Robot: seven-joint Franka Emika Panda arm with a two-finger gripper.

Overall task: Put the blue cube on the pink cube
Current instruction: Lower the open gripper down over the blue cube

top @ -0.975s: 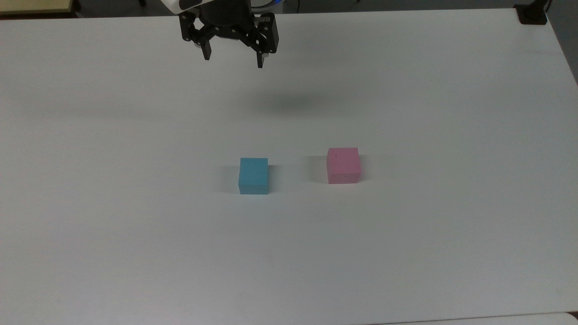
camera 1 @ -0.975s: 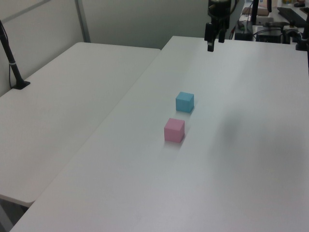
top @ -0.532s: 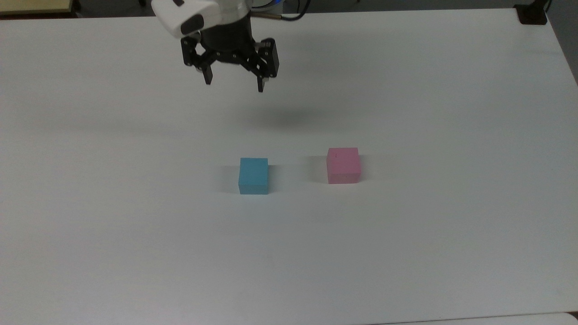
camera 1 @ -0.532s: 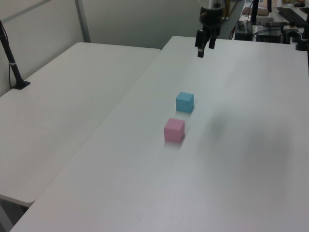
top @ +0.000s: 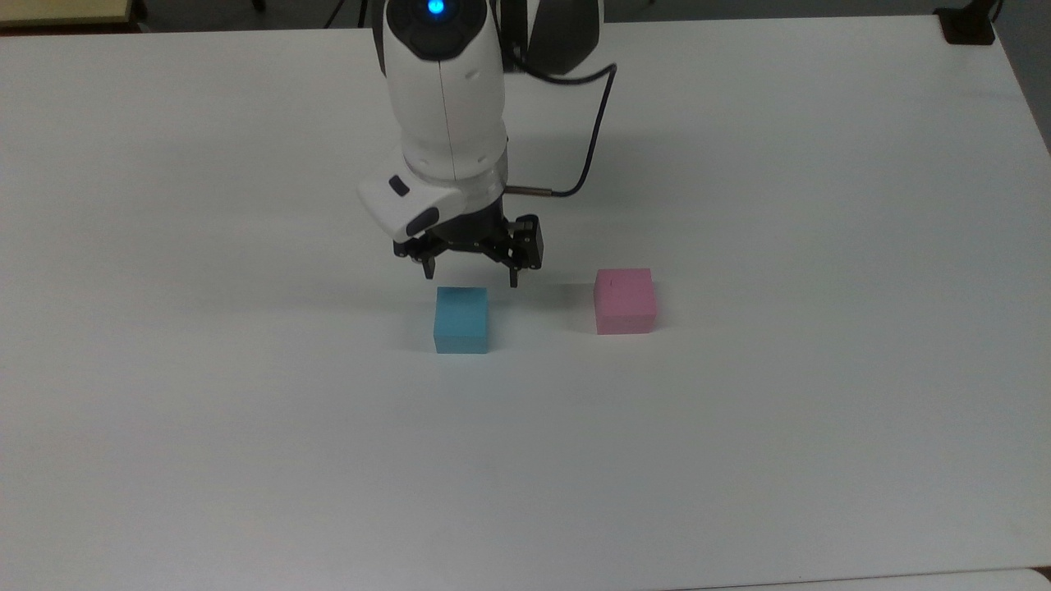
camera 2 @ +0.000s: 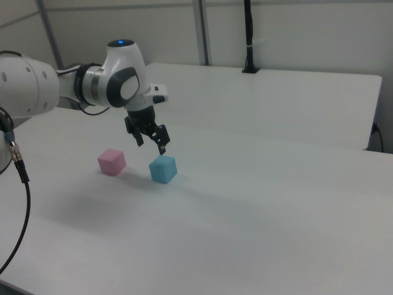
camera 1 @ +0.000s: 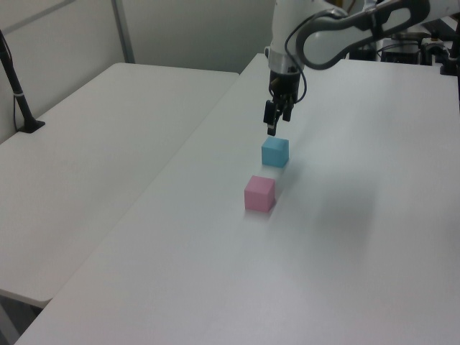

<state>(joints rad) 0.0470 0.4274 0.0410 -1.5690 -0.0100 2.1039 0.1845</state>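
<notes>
While the white table (top: 246, 451) lay flat and matte under everything, the arm (top: 447, 107) was the biggest thing on it: glossy white rounded shell, a blue light on top, a black cable looping off its side in the top view. It reached down steeply, wrist nearly vertical, tilted a little in the right view. The gripper (top: 470, 279) was black, angular linkage, fingers spread apart with nothing between them. It hung just above the blue cube (top: 461, 320), tips near the cube's far top edge in the top view, not touching as far as the left view showed (camera 1: 272, 129). In the right view the gripper (camera 2: 151, 144) sat just above and to the right view's left of the cube.

Blue cube: small, matte cyan, plain faces, sharp edges, flat on the table (camera 1: 274, 152) (camera 2: 163, 169).

Pink cube (top: 625, 300): same size, matte pale pink, tiny dark mark on top, also flat on the table. It was to the top view's right of the blue one, near but apart, with bare table between them (camera 1: 259, 193) (camera 2: 112, 161).
</notes>
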